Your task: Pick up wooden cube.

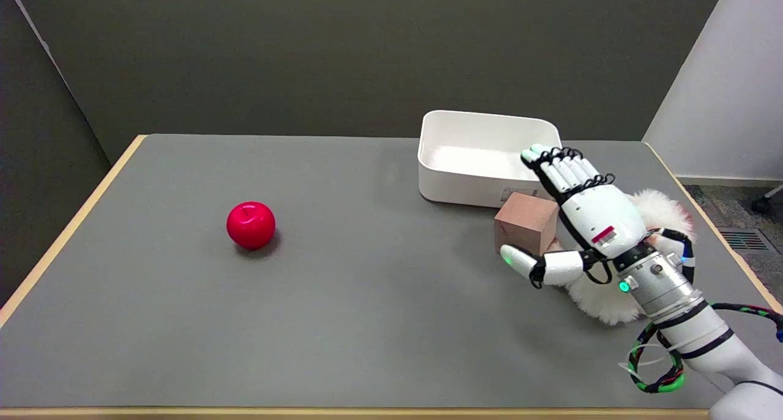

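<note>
The wooden cube (526, 223) is up off the grey table (342, 298), against the fluffy toy, just in front of the white tub (483, 157) and toward the table's right side. The right hand (581, 224) is beside it, on its right, with the palm turned toward the cube. The long fingers (560, 169) stretch out straight and lie pressed side by side, reaching past the cube's far right edge toward the tub's near wall. The thumb (532, 264) juts out apart from them, its tip just in front of the cube's near lower corner. So the cube lies in the open span between thumb and fingers — whether any of them touches it cannot be told, and nothing is pinched.

Count: 1 cube, 1 tub, 1 red apple (251, 225) well apart on the left, and 1 fluffy white toy (660, 215) behind and under the hand.

A small red label (602, 235) shows on the back of the hand — its writing is too small to read. A pale sticker (517, 194) on the tub's near wall is likewise unreadable.
</note>
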### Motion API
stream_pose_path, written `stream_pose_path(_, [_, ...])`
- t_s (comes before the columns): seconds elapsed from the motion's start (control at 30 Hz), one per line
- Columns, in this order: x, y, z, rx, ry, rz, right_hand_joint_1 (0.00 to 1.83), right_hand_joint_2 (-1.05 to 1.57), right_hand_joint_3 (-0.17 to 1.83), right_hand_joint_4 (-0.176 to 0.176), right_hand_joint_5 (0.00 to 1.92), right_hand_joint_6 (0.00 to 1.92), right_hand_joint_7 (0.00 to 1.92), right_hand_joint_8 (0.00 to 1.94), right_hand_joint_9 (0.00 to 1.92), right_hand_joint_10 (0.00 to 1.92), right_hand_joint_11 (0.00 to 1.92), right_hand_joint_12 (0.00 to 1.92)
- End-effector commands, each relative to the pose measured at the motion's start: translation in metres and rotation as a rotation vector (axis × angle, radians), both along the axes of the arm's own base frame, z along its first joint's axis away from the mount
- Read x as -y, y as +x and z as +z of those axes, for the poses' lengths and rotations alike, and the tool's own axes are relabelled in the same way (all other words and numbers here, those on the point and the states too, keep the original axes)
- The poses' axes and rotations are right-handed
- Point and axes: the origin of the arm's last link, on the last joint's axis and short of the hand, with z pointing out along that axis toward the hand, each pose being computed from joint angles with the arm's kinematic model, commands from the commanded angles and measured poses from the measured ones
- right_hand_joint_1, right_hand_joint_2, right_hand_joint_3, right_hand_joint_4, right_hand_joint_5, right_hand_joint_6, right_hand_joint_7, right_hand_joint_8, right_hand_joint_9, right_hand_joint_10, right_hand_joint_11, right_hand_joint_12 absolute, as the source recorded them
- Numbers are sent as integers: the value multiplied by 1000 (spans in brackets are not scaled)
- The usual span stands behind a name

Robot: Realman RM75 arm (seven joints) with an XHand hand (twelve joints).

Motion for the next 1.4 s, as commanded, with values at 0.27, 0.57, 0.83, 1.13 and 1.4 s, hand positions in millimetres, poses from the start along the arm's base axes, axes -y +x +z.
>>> stream_pose_path(0.27, [19, -22, 27, -120, -143, -115, 216, 443, 844, -127, 35, 203, 31, 216, -1, 367, -1, 992])
stream_pose_path(0.57, [17, -37, 50, -129, -224, -152, 222, 444, 862, -134, 46, 194, 47, 241, -1, 376, -1, 990])
stream_pose_path(0.83, [12, -48, 56, -134, -251, -177, 228, 450, 865, -132, 48, 200, 50, 271, -1, 387, -1, 999])
stream_pose_path(1.13, [9, -59, 53, -113, -267, -201, 229, 453, 865, -131, 49, 202, 52, 272, -1, 401, -1, 1005])
stream_pose_path(1.4, [13, -61, 51, -104, -261, -201, 229, 459, 868, -132, 51, 204, 53, 272, -1, 402, -1, 1011])
